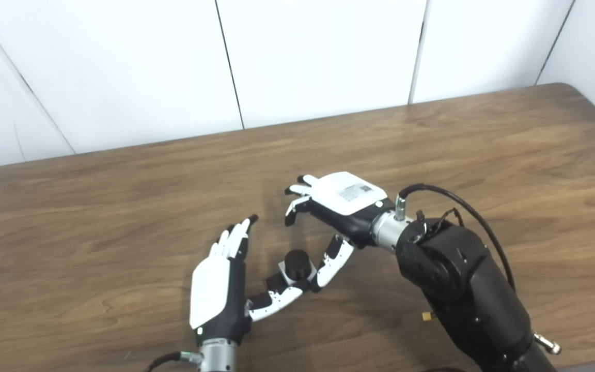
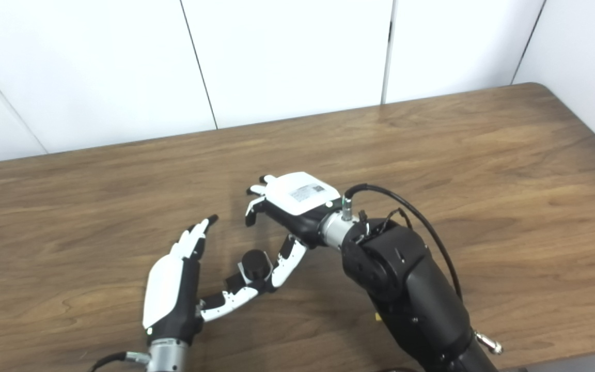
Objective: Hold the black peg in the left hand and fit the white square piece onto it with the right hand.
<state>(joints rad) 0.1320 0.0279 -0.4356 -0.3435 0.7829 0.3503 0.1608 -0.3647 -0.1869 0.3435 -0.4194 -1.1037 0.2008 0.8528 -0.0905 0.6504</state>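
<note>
You see black peg [image 1: 297, 262] on white square piece [image 1: 285, 272], between both thumbs; left hand [image 1: 222, 281] fingers spread, right hand [image 1: 336, 206] fingers curled apart, over tabletop [image 1: 122, 206]

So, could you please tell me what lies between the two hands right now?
In both eye views, the black peg seated in the white square piece sits between left hand and right hand.

Bright, even light overhead; soft shadows pool on the table [image 1: 122, 206] just under the left hand [image 1: 220, 289], everything slightly soft-focused.
</note>
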